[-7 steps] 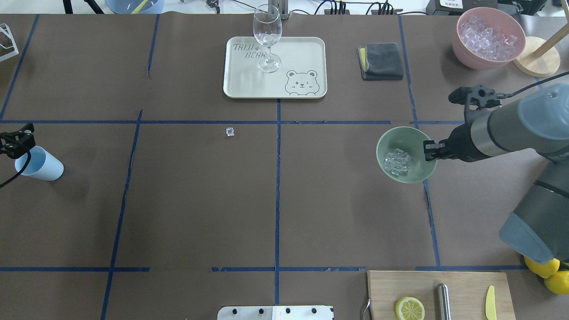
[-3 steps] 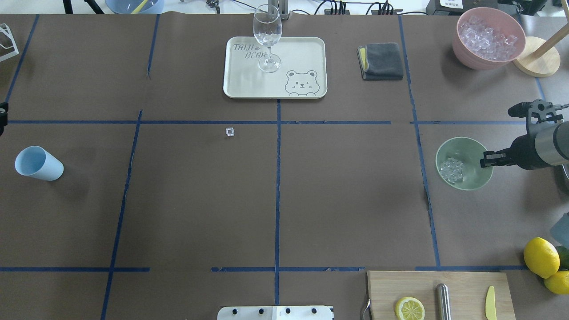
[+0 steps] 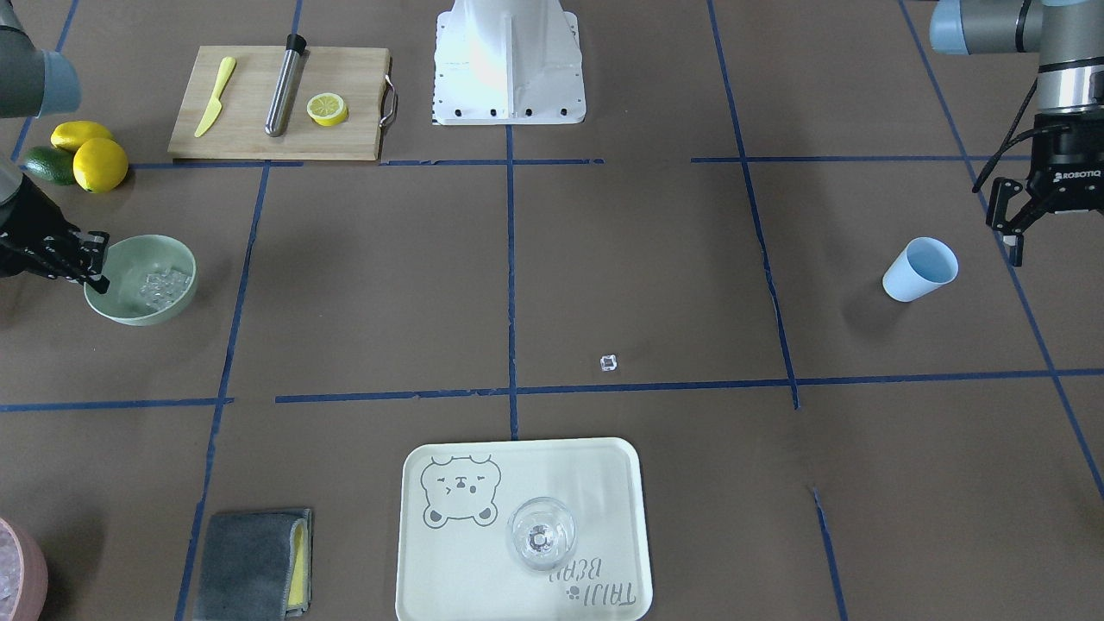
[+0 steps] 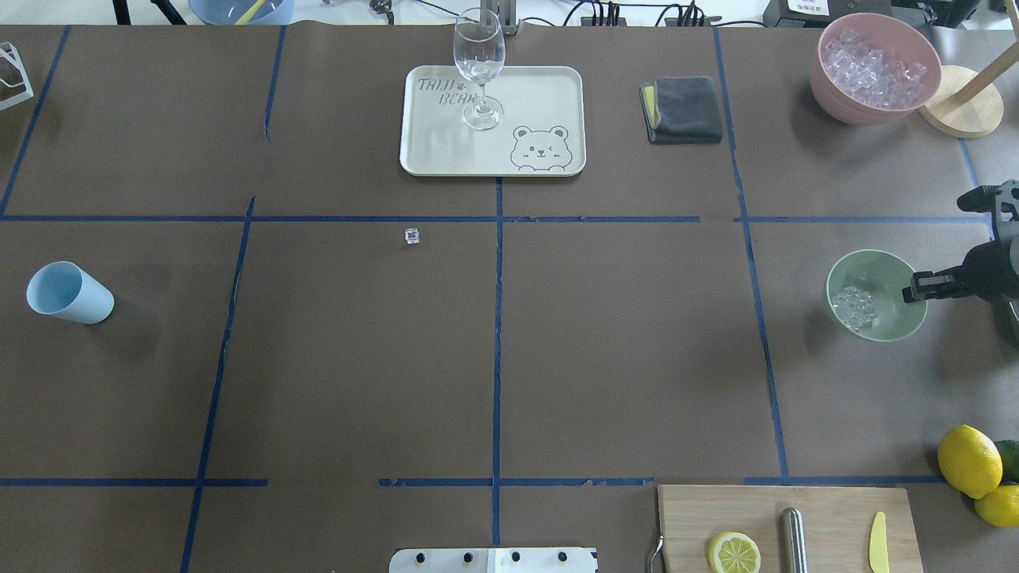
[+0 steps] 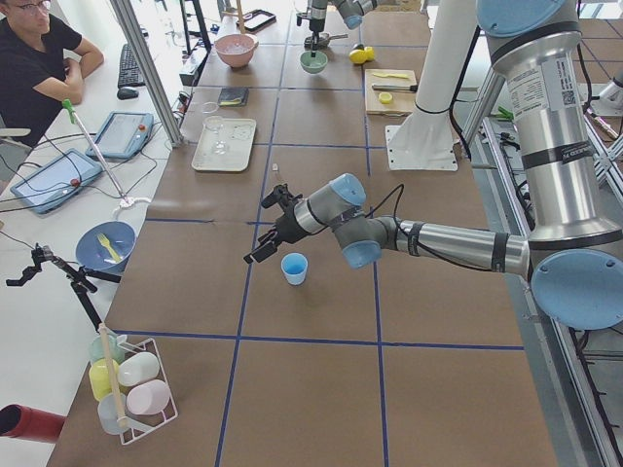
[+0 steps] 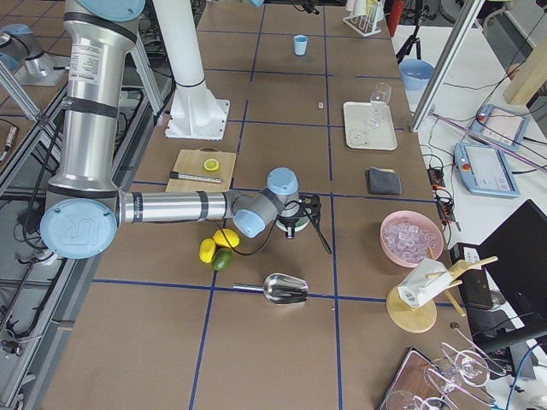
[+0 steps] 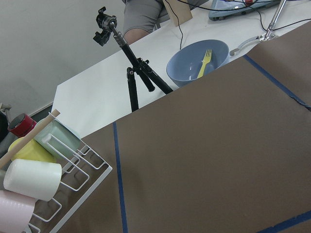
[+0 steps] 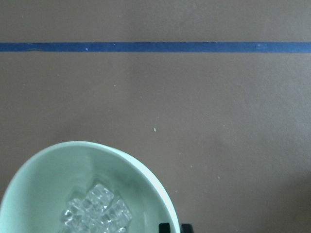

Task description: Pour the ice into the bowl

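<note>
The mint-green bowl (image 4: pixel 885 277) is at the table's right side, with a small heap of clear ice (image 4: pixel 853 306) inside it. My right gripper (image 4: pixel 914 291) is shut on the bowl's right rim. The front view shows the same: the bowl (image 3: pixel 138 312), the ice (image 3: pixel 164 285) and the right gripper (image 3: pixel 95 266). The right wrist view shows the bowl (image 8: pixel 43 184) and the ice (image 8: pixel 97 211) close up. The blue cup (image 4: pixel 70 292) stands upright at the left, empty. My left gripper (image 3: pixel 1009 233) is open, above and beside the cup (image 3: pixel 920 269).
One stray ice cube (image 4: pixel 411 235) lies near the table's middle. A tray (image 4: pixel 541 95) with a wine glass (image 4: pixel 479 68), a grey cloth (image 4: pixel 683 109) and a pink bowl of ice (image 4: pixel 876 68) stand at the back. A cutting board (image 4: pixel 828 509) and lemons (image 4: pixel 970 460) are front right.
My right gripper has carried the bowl with the ice to the right. My left gripper has drawn back from the blue cup and left the overhead view.
</note>
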`<control>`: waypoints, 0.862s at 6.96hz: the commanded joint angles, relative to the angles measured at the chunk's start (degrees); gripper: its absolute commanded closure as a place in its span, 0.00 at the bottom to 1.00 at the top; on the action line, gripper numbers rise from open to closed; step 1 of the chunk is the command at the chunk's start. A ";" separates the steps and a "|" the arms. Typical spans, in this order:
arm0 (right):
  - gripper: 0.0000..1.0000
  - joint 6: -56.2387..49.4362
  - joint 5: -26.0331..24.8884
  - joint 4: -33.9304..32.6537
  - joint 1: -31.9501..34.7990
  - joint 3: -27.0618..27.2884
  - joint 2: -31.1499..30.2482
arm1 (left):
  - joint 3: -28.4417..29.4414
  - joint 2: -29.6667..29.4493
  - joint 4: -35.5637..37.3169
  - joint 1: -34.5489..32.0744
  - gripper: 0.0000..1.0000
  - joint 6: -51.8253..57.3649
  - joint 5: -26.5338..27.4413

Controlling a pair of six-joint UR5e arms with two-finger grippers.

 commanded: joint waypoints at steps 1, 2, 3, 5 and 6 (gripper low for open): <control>0.00 -4.96 0.97 -0.70 3.95 0.22 -2.11 | 2.05 0.09 0.27 -0.98 0.00 3.40 -0.12; 0.00 -10.65 0.63 -2.88 5.80 -0.12 -2.11 | 2.15 -0.17 2.19 -3.33 0.00 5.95 -3.08; 0.00 -20.46 0.80 -9.34 10.43 0.40 -1.85 | 2.15 -4.00 9.43 -8.84 0.00 10.15 -10.42; 0.00 -42.60 1.23 -25.75 20.18 1.01 2.25 | 2.15 -10.25 24.20 -17.13 0.00 18.33 -22.14; 0.00 -51.40 2.37 -34.28 24.58 1.10 5.33 | 2.24 -11.93 30.53 -19.42 0.00 20.46 -26.97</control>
